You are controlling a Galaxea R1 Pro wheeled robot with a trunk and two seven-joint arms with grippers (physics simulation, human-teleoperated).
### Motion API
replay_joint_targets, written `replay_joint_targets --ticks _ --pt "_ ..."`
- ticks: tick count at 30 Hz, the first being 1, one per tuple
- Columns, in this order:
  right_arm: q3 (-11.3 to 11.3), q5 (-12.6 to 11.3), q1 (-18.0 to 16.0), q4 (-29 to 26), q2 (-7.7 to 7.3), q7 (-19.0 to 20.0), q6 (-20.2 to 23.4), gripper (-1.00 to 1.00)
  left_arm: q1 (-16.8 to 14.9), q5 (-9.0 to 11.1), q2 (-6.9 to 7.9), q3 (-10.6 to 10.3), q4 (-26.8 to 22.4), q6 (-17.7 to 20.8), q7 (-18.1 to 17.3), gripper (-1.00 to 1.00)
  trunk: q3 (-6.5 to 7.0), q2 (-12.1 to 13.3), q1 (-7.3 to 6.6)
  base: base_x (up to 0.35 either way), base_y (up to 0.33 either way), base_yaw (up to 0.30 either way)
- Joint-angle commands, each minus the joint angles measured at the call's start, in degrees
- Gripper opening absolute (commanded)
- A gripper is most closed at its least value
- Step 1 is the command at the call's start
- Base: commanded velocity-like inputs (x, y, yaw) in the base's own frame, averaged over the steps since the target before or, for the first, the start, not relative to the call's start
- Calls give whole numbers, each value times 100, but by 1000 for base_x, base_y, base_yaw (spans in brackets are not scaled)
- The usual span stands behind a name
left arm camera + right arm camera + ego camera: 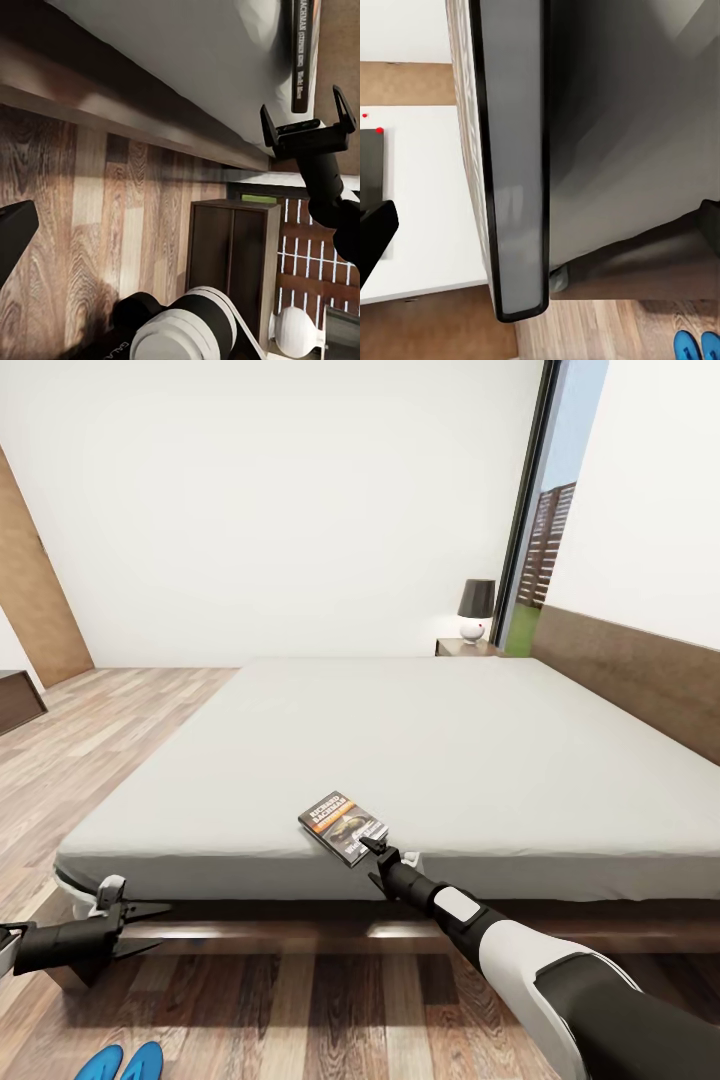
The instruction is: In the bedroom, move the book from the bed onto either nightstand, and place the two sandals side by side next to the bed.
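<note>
Head view: your right gripper (378, 857) reaches over the near edge of the bed (420, 750), its fingertips right at the near corner of the book (343, 827). The book lies flat on the off-white mattress close to that edge, just beyond the tool. Whether the fingers already touch the cover cannot be told from here. Your left gripper (150, 925) hangs low in front of the bed frame, well to the left of the book, its two dark fingers spread apart with nothing between them. The two blue sandals (122, 1064) lie together on the wooden floor (300, 1010), below that left tool and nearer to you. A nightstand (465, 647) carrying a dark-shaded lamp (476, 609) stands beyond the bed's far corner, well away from both arms.

Left wrist view: you see the right gripper (306, 118) from the side, its fingers held wide, with the book (301, 52) lying edge-on on the mattress, its near end already between the fingertips. A dark wooden cabinet (232, 255) stands beyond.

Right wrist view: the book (514, 165) is very close, its edge running between your two fingers; one dark fingertip (375, 236) stands off to one side of it, apart from it. The sandals (697, 346) show on the floor beyond.
</note>
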Motion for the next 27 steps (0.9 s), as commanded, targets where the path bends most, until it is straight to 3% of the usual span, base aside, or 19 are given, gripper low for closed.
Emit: replay_joint_targets --ticks 1,27 --pt "42 -60 -5 7 0 14 24 100 -2 -41 1 30 -1 60 -27 100 -5 -2 -1 0 0 0" --pt "36 -60 -5 7 0 14 24 100 -2 -41 9 30 2 60 -27 100 -5 -2 -1 -21 24 0"
